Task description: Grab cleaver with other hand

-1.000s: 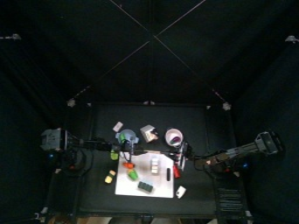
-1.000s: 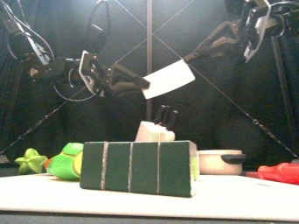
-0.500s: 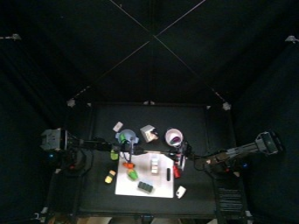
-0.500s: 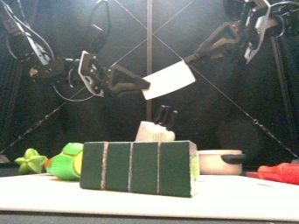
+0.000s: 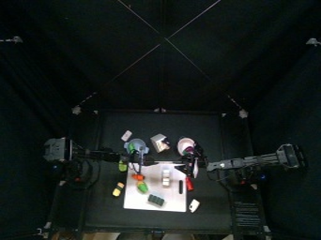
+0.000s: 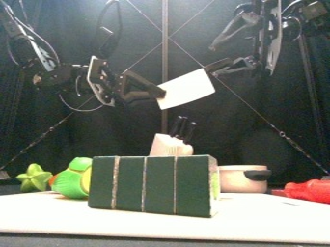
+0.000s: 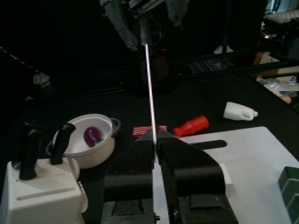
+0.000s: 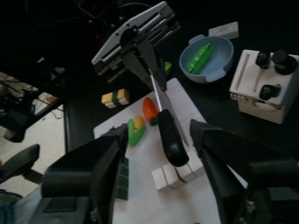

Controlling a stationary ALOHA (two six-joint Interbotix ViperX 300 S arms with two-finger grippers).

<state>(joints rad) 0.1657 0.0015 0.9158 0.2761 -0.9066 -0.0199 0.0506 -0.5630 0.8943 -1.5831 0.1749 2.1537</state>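
- Front view: the cleaver hangs in mid-air high above the table, long axis sloping up from the left arm toward the right. The left gripper is clamped on its blade, and the black handle points toward the right gripper, which is spread wide around that handle, not touching it.
- Top view: both grippers meet over the middle of the table, the cleaver between them; details are too small to tell.
- Left wrist view: the blade is seen edge-on, rising from the clamped jaws toward the right arm.
- Right wrist view: the jaws are released, one on each side of the cleaver.
- No readable writing or brands anywhere.
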